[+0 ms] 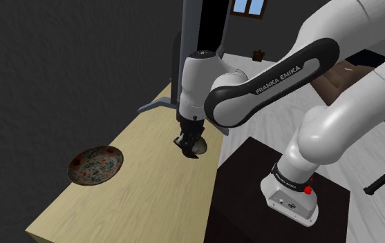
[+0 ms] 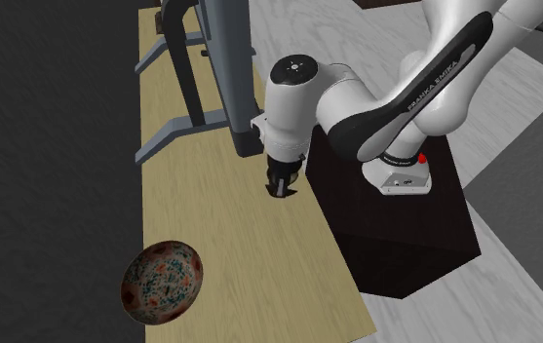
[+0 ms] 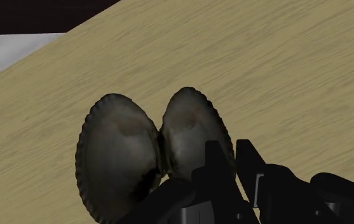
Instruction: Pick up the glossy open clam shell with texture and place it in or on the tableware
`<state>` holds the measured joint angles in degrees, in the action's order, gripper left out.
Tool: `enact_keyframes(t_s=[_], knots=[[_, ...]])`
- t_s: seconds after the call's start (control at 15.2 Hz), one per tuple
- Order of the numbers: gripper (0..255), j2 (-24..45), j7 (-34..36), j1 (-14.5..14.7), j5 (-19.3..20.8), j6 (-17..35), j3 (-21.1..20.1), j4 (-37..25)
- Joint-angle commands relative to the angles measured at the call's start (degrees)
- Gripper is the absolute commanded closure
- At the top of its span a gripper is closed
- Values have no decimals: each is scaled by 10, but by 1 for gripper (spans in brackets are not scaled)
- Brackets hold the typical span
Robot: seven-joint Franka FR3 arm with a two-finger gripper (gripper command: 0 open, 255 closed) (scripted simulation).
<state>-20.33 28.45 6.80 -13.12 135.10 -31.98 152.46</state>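
Claw is narrow: the two black fingers sit close together with the rim of one shell half pinched between them. That's my read from the wrist view.

The clam shell is open, with both dark grey glossy halves spread and joined at the hinge, and ribbed scalloped edges. It's at the claw tip over the light wood worktop. I can't tell whether it still touches the wood.

In the shoulder view the claw points down near the worktop's right edge, and a grey bit of shell shows at the tips.

The bowl is speckled red and green. It stands on the worktop well apart from the claw, toward the shoulder view's lower left.

In the second exterior view the claw is just beside the dark stand, and the bowl is at lower left. A grey metal frame stands on the worktop behind the arm.

Only readable text is "FRANKA EMIKA" on the arm's dark link. The arm base has a red button and small markings I can't read.
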Motion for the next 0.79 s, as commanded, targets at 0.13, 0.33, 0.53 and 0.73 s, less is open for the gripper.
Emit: enact_keyframes(t_s=[0.13,0.33,0.53,0.73], knots=[[255,-27,-7,5,-5,-39,11,-13],[255,-42,-10,7,-7,-65,17,-24],[255,31,26,-17,29,-60,-9,-91],[255,106,68,-36,77,-62,-33,-163]])
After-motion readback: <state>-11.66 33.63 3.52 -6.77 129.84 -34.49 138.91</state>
